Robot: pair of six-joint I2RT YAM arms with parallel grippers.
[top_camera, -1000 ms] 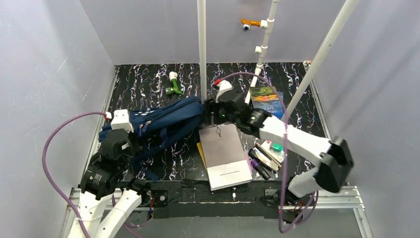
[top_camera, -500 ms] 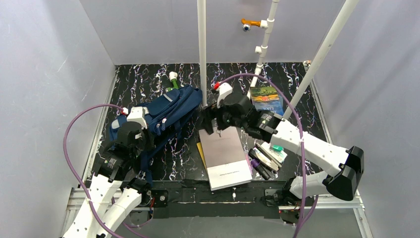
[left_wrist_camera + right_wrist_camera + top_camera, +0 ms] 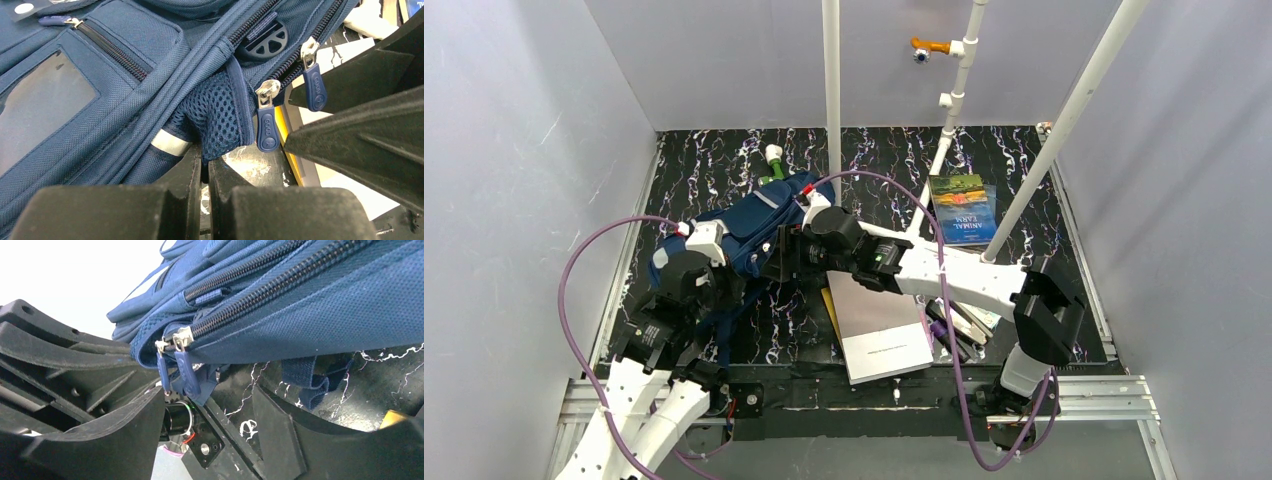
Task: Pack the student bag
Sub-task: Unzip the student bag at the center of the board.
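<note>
The student bag (image 3: 759,215), navy blue, lies bunched at the table's left centre, its clear pocket window (image 3: 45,110) facing the left wrist view. My left gripper (image 3: 205,167) is shut on a fold of the bag's blue mesh (image 3: 215,112) at its near edge (image 3: 729,280). Two blue zipper pulls (image 3: 267,132) hang right beside that fold. My right gripper (image 3: 210,400) is open just under the same pulls (image 3: 185,372), with nothing between its fingers (image 3: 272,425). In the top view it reaches in from the right, against the bag's side (image 3: 782,255).
A grey notebook (image 3: 879,320) lies over a yellow one near the front edge, with pens and small items (image 3: 964,325) to its right. A book (image 3: 962,205) lies at the back right, and a green-and-white object (image 3: 774,165) sits behind the bag. White poles (image 3: 831,90) stand mid-table.
The bag has swung from lying stretched out toward the back and right and is now bunched. My right gripper left the bag's right end and moved left to its near side.
</note>
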